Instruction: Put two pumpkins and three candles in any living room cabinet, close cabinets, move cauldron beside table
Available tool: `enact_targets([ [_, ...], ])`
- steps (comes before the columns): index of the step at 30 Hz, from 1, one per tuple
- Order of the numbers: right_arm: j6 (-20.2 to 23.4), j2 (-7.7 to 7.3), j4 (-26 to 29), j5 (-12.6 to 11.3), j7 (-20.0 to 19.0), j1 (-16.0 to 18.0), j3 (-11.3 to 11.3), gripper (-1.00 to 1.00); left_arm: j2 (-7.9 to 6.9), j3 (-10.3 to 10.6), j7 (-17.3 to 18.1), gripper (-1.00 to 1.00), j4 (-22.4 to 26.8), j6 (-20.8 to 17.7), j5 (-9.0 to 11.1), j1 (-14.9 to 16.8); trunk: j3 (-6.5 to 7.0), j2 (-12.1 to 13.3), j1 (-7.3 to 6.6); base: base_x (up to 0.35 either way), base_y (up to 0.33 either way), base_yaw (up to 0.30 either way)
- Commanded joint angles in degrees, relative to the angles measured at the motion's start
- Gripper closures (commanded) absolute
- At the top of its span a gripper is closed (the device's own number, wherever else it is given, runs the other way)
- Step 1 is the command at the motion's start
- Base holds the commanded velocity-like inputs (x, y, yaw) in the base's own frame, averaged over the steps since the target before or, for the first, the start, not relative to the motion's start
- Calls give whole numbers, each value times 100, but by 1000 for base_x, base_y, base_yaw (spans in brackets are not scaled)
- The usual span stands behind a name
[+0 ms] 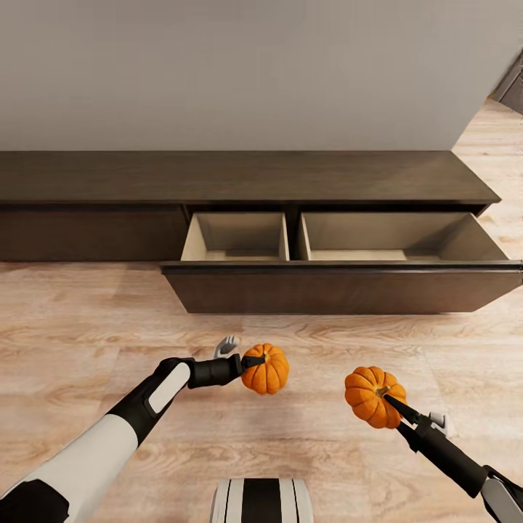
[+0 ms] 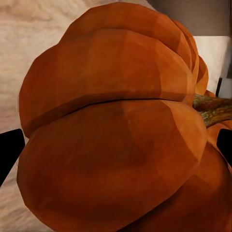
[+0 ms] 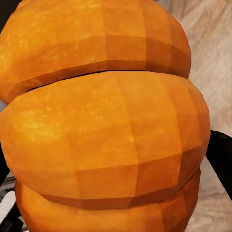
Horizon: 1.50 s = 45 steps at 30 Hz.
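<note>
Both grippers are carrying pumpkins toward the open cabinet drawer.

The left gripper [image 1: 254, 361] is clamping one pumpkin [image 1: 266, 369], and the right gripper [image 1: 392, 404] is clamping the other pumpkin [image 1: 371, 396]. The cabinet [image 1: 240, 178] is standing ahead of both, its drawer [image 1: 341, 288] pulled out; next, each arm is needing to reach forward over the drawer front and release. No writing is showing anywhere.

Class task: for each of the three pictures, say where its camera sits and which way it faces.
Head view: from the robot's head, down at the open cabinet drawers; both arms show, each holding a pumpkin.
Left wrist view: along the left gripper onto its pumpkin.
Right wrist view: along the right gripper onto its pumpkin.
Shared: both pumpkins.
</note>
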<state>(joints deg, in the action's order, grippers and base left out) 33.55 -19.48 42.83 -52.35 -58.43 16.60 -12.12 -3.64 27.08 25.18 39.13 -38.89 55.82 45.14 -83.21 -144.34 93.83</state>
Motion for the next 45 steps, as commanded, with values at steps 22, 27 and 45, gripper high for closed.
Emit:
enact_targets([
  [22, 34, 4, -16, -21, -2, 1, 6, 100, -6, 20, -5, 100, 499, -210, 9, 3, 325, 15, -32, -25, 0, -129],
  [27, 32, 6, -14, -21, -4, 1, 8, 100, -6, 20, -20, 100, 544, -206, -20, 3, 325, 15, -32, -155, -88, -5],
  [45, 29, 14, -3, -12, 2, 1, 22, 100, 3, 16, -31, 100, 550, -195, -32, 3, 338, 15, -32, -9, -283, 14],
])
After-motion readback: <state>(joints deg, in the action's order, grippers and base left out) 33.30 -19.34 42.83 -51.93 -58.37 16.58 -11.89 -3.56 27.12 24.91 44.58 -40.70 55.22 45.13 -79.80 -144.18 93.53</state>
